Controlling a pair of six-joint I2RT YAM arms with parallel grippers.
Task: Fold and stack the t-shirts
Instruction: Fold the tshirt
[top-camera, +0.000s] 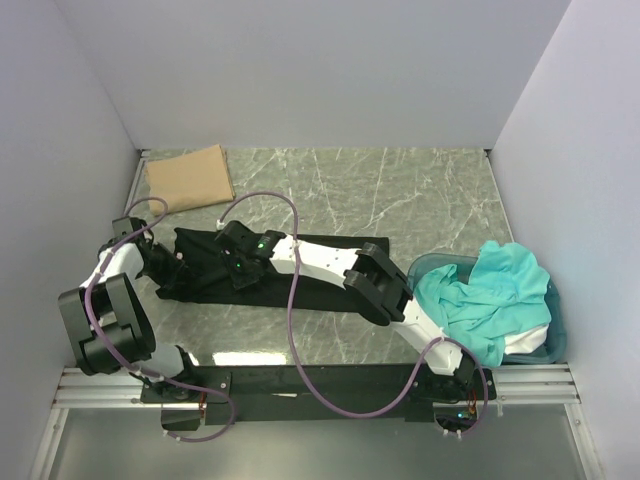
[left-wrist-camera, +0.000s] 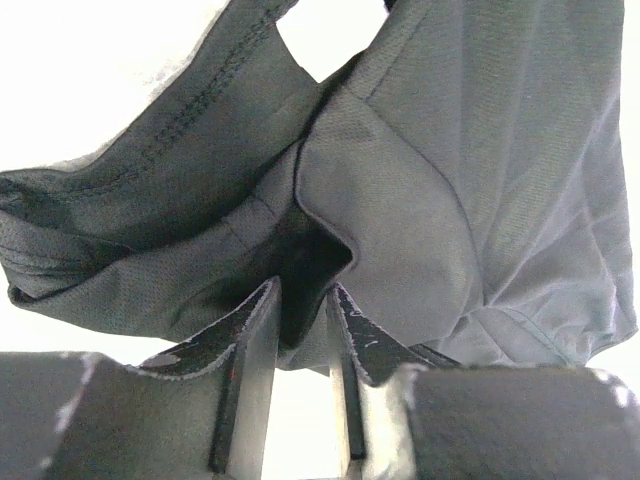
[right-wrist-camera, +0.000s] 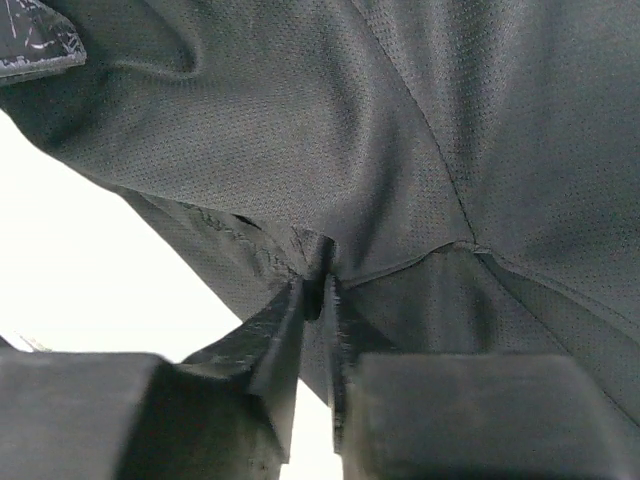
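Note:
A black t-shirt lies spread in a long band across the middle of the table. My left gripper is at its left end, and in the left wrist view the fingers are closing on a bunched fold of the black cloth. My right gripper is a little to the right on the same shirt, and in the right wrist view it is shut on a seam fold of the black cloth. A tan-brown t-shirt lies folded at the back left. Teal t-shirts are heaped at the right.
The teal shirts fill a round translucent blue tub at the right edge, over something white. Grey walls close the table at the left, back and right. The right arm stretches across the black shirt's right half.

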